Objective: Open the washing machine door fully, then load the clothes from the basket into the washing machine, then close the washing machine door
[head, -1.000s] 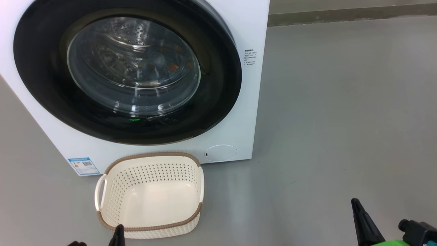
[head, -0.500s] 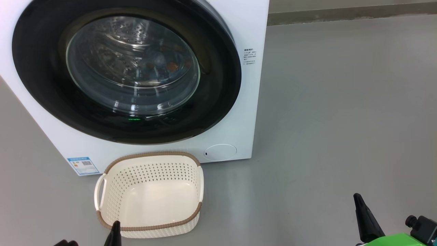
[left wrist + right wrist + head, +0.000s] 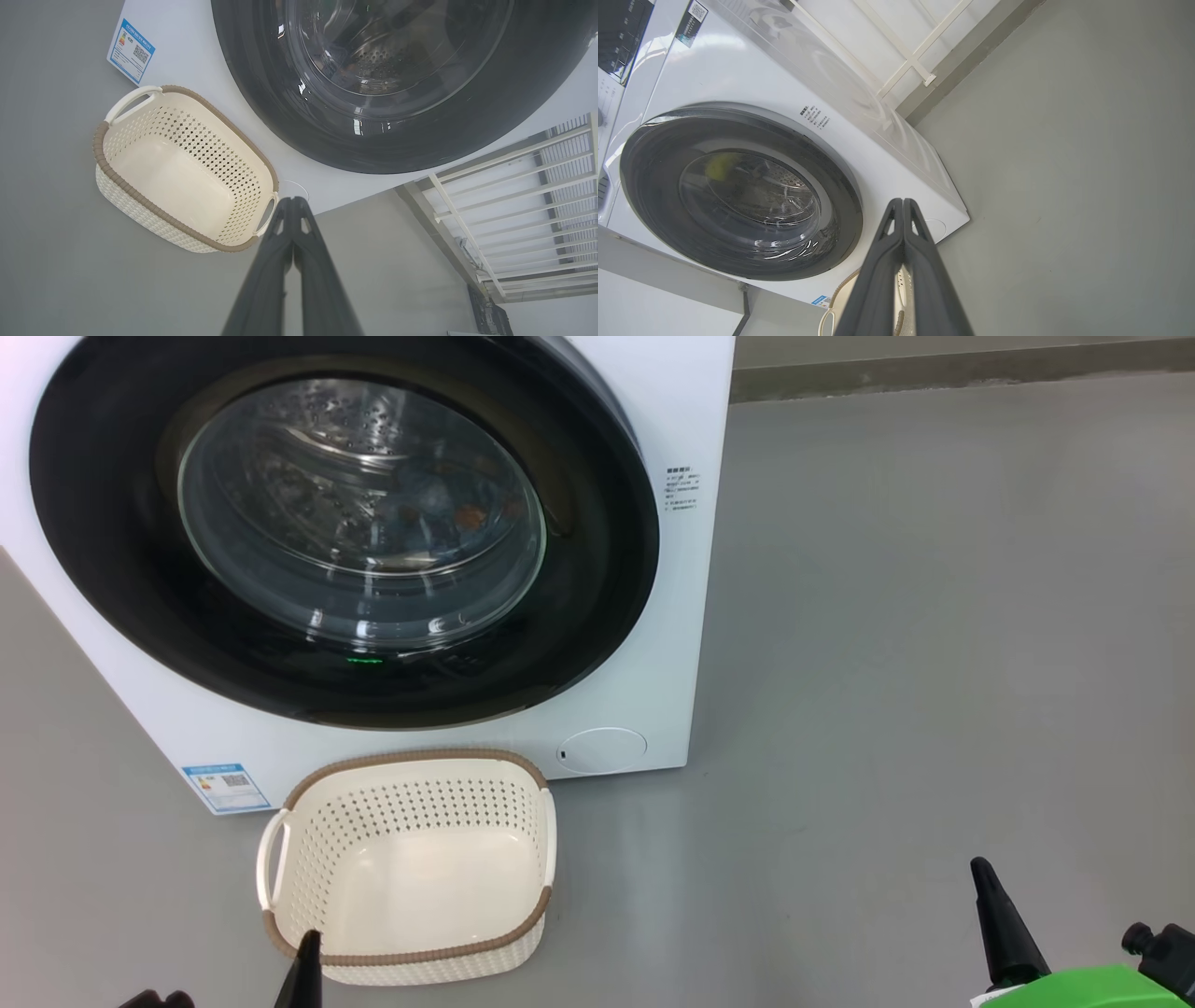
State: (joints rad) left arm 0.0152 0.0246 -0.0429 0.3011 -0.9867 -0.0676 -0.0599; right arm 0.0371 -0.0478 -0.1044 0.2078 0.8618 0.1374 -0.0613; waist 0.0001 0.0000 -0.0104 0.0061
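Observation:
The washing machine (image 3: 653, 644) stands with its door (image 3: 588, 569) shut flat against the front. Through the glass I see a bluish garment with orange prints (image 3: 457, 509) lying in the drum. The cream basket (image 3: 420, 807) sits on the floor right before the machine, with nothing in it. My left gripper (image 3: 303, 971) is up in the air, short of the basket's near rim, and the left wrist view shows its fingers (image 3: 293, 207) pressed together, shut. My right gripper (image 3: 997, 919) hangs over bare floor far right of the basket, shut in the right wrist view (image 3: 902, 207).
A blue label (image 3: 227, 787) and a round cover (image 3: 602, 749) mark the machine's lower front. Grey floor (image 3: 934, 663) spreads wide to the right. A white railing (image 3: 514, 186) stands beyond the machine, and another appliance (image 3: 616, 46) adjoins it.
The left gripper tip has slid a little to the left in the air, short of the basket's near rim. The right gripper tip has crept slightly up and right, with more of its green part showing.

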